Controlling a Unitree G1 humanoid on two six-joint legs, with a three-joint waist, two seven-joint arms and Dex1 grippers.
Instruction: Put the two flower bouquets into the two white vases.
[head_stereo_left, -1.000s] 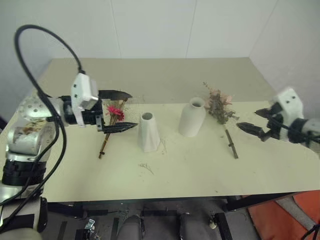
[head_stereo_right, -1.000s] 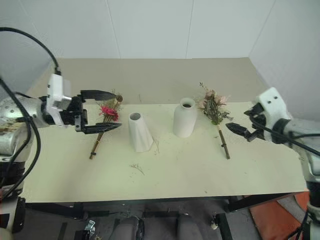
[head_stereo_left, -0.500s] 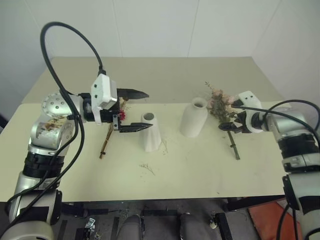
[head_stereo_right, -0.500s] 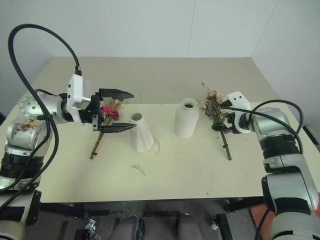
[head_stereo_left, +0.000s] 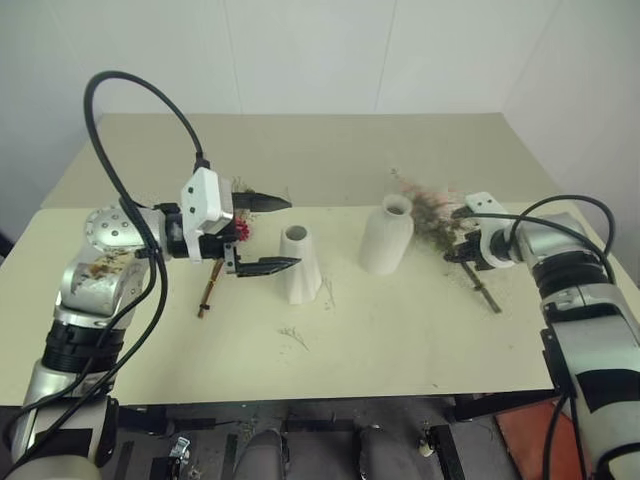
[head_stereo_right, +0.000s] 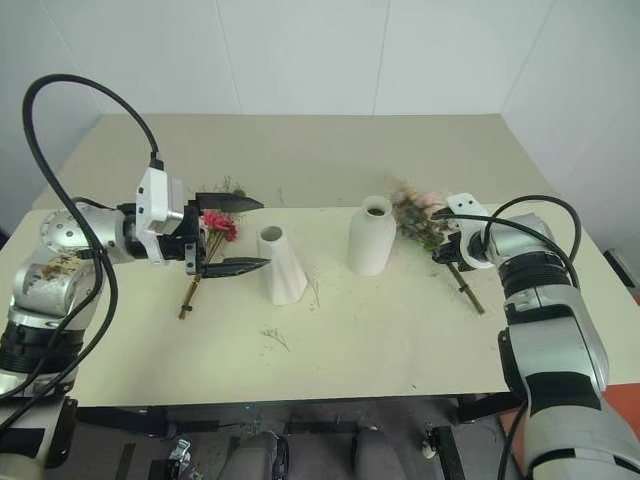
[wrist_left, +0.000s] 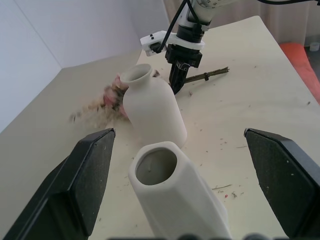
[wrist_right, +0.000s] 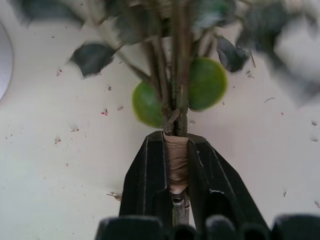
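The cone-shaped white vase (head_stereo_left: 299, 263) stands mid-table, and the plumper bottle-shaped vase (head_stereo_left: 386, 235) is to its right. My left gripper (head_stereo_left: 290, 232) hangs open just left of the cone vase, its fingers (wrist_left: 85, 175) on either side of it without touching. Behind that gripper the magenta bouquet (head_stereo_left: 237, 228) lies on the table with its brown stems (head_stereo_left: 208, 292) toward me. My right gripper (head_stereo_left: 462, 252) is shut on the taped stem (wrist_right: 176, 165) of the pale pink rose bouquet (head_stereo_left: 430, 210). Its blooms are blurred, close to the bottle vase's neck.
The beige table (head_stereo_left: 400, 350) runs back to a white wall. Small plant crumbs (head_stereo_left: 293, 335) lie in front of the cone vase. A black cable (head_stereo_left: 120, 85) loops above my left arm. The table's right edge is near my right arm.
My right gripper came in from the right, dropped onto the rose bouquet's stem and shut on it. The bouquet has shifted, its stem end swinging right. The left gripper stays open by the cone vase.
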